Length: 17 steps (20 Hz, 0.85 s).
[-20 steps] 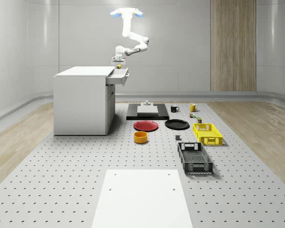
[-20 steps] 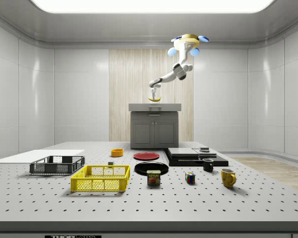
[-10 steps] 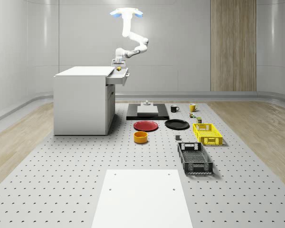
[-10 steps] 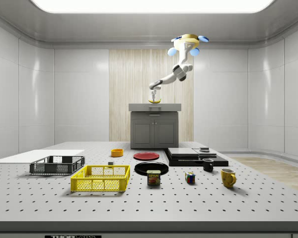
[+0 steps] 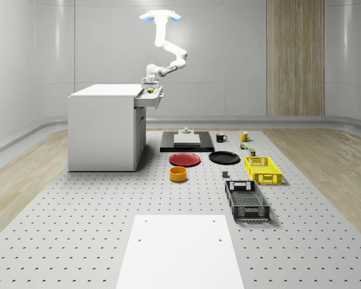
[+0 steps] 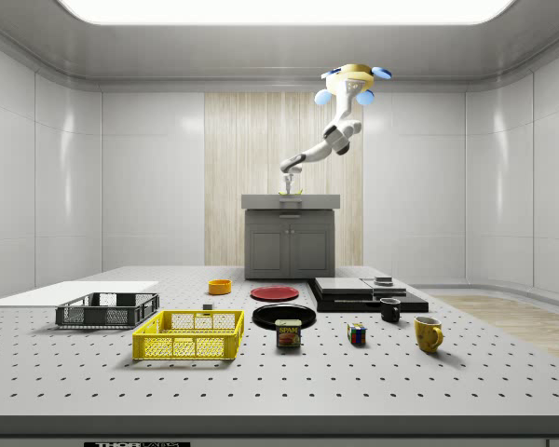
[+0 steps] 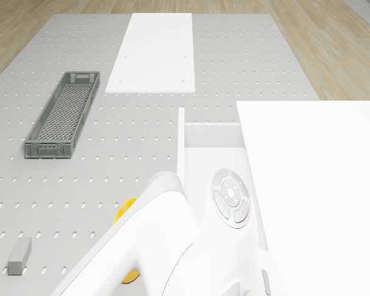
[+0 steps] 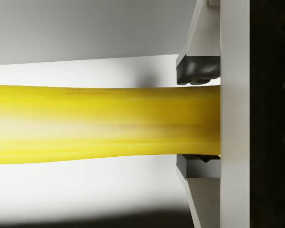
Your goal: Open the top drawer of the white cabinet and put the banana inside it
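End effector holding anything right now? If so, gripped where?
Yes, the banana. The end effector pinches its body; which end is nearest cannot be told.

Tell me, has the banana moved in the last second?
Yes. The banana has sunk toward the white cabinet top in the side view, into the open drawer.

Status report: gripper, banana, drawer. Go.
Drone hovering high beside white cabinet. Gripper shut on banana, low over open top drawer. Nothing blocking.
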Motion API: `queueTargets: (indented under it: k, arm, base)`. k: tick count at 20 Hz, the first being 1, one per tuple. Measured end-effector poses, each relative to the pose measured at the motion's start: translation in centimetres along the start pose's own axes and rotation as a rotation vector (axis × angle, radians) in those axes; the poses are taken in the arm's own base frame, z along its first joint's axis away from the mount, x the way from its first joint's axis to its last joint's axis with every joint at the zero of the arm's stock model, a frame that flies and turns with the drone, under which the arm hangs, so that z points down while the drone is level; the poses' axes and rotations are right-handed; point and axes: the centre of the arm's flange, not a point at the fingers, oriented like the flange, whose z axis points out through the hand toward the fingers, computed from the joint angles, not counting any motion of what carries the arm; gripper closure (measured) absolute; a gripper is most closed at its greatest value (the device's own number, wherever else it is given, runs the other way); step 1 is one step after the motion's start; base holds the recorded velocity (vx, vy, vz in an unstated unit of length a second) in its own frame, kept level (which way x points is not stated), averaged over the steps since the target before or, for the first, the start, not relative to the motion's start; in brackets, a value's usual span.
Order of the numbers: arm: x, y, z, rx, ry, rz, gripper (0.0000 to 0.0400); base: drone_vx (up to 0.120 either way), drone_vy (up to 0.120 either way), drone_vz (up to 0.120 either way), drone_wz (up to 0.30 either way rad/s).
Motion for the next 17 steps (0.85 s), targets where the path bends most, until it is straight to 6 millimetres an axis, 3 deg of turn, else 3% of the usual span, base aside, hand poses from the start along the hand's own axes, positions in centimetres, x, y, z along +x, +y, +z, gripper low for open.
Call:
queueTargets:
  k: [3,6,10,17]
  arm:
    - [-0.01,-0.02,0.31,0.003,-0.001,-0.023,0.0091]
    - [-0.01,-0.04,0.47,0.005,-0.002,-0.037,0.0043]
    - [-0.01,-0.04,0.57,0.006,-0.002,-0.051,0.0016]
    - [-0.01,-0.04,0.61,0.007,-0.003,-0.075,0.0003]
  base:
    - [0.000,0.000,0.000,0.000]
    - [0.000,0.000,0.000,0.000]
    - [0.000,0.000,0.000,0.000]
    - [0.000,0.000,0.000,0.000]
